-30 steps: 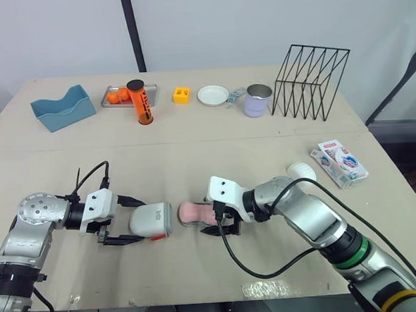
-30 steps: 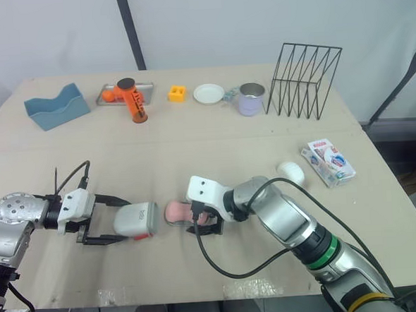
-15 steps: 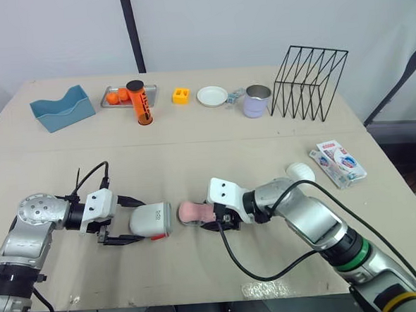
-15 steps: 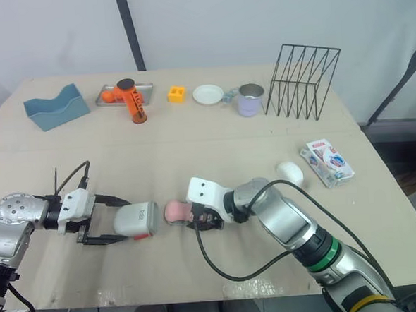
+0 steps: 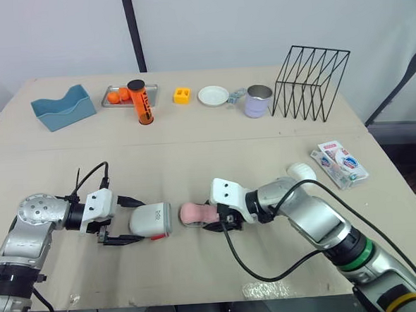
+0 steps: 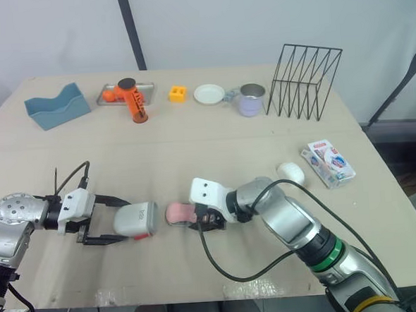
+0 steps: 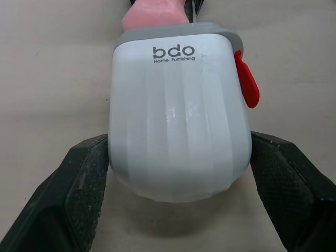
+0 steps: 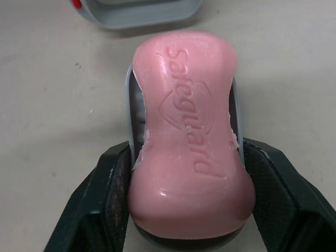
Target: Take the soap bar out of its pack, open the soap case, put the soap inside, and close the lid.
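The white soap case (image 7: 178,121), marked "bdo" and with a red latch, lies on its side on the table, its open mouth facing right. My left gripper (image 5: 136,220) is shut on it, one finger (image 7: 79,184) on each flank. Just right of the mouth lies the pink soap bar (image 8: 189,131) on the case's grey inner tray (image 8: 134,113). My right gripper (image 5: 221,219) is shut on that tray, its fingers (image 8: 105,194) pressing both long sides. The soap (image 5: 195,212) ends a short gap from the case. The soap pack (image 5: 340,162) lies at the table's right edge.
A white oval lump (image 5: 301,171) lies beside the pack. Along the back stand a blue bin (image 5: 62,108), a metal tray (image 5: 114,97) with an orange bottle (image 5: 140,101), a yellow block (image 5: 182,95), a white dish (image 5: 213,95), a mug (image 5: 257,100) and a black wire rack (image 5: 311,84).
My right gripper's fingers have drawn in around the tray with the soap. The left gripper and the case have not moved.
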Robot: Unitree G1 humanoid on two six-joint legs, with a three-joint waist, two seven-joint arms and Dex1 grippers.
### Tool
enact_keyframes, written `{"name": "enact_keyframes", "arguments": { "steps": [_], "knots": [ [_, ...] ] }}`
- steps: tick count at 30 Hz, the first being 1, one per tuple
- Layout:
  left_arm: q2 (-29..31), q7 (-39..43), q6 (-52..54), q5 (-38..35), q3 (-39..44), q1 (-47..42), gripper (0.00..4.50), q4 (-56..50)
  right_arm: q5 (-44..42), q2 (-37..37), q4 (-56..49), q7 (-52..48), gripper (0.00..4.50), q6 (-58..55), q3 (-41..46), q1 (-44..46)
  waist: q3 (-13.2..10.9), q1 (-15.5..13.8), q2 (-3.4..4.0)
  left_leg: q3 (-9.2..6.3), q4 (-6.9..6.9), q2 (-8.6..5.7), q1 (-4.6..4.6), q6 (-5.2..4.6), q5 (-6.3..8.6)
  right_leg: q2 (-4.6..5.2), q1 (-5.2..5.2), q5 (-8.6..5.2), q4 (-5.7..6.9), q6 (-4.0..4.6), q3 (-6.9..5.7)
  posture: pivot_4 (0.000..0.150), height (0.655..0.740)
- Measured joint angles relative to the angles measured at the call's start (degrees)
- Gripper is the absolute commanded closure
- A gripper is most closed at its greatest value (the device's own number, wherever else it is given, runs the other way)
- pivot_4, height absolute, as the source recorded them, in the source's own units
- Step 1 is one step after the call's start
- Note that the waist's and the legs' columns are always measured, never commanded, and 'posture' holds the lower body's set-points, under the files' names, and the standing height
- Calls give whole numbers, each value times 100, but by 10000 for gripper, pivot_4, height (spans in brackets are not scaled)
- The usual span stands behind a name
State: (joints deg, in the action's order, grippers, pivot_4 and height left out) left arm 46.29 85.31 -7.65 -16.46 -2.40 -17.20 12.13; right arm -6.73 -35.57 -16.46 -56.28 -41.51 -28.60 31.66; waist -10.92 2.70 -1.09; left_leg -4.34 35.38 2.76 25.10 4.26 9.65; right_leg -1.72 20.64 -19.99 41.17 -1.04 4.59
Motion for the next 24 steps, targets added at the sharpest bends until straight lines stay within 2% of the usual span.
{"name": "enact_keyframes", "arguments": {
  "steps": [8,24],
  "knots": [
    [-215,-144,68,-4,-12,-150,9488,4,-160,-766,-32,-733,19777,177,250,96,-1,4,1,2,-1,1,-1,0,0,-1,1,0,0,0,1,1500,7400],
    [-741,-235,26,144,-524,-636,9488,78,-93,-777,-177,-986,19777,167,166,455,-2,5,3,1,0,-1,1,1,-1,-2,2,1,0,1,1,1500,7400]
  ]
}}
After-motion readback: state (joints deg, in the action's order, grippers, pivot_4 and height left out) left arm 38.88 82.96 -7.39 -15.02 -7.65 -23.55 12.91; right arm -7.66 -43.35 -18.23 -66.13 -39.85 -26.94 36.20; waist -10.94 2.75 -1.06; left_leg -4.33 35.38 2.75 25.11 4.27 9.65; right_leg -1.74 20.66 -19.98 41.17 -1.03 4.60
